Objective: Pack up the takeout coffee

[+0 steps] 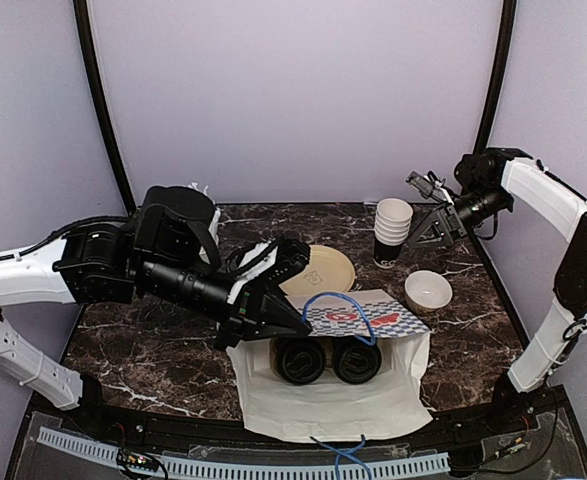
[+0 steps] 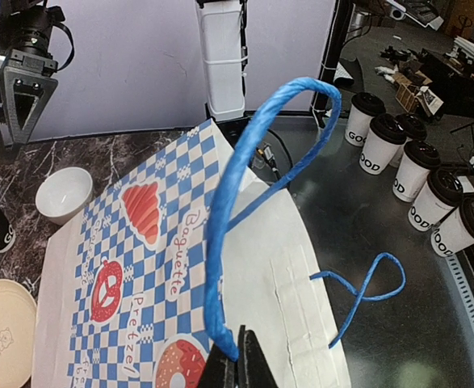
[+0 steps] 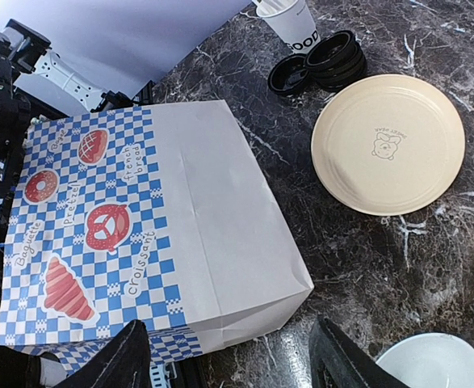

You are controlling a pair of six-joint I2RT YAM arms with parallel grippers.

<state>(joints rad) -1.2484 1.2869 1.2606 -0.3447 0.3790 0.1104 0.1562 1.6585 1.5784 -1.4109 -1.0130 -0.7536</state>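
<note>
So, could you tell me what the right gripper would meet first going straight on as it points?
Probably the white closed end of the paper bag: the right gripper aims down near its edge, so it might land on the marble tabletop instead; depth is unclear.

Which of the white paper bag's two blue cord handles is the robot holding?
The upper blue cord handle, arching above the white paper bag's blue-checked side, pinched in the left gripper. The other handle lies loose by the bag's mouth.
</note>
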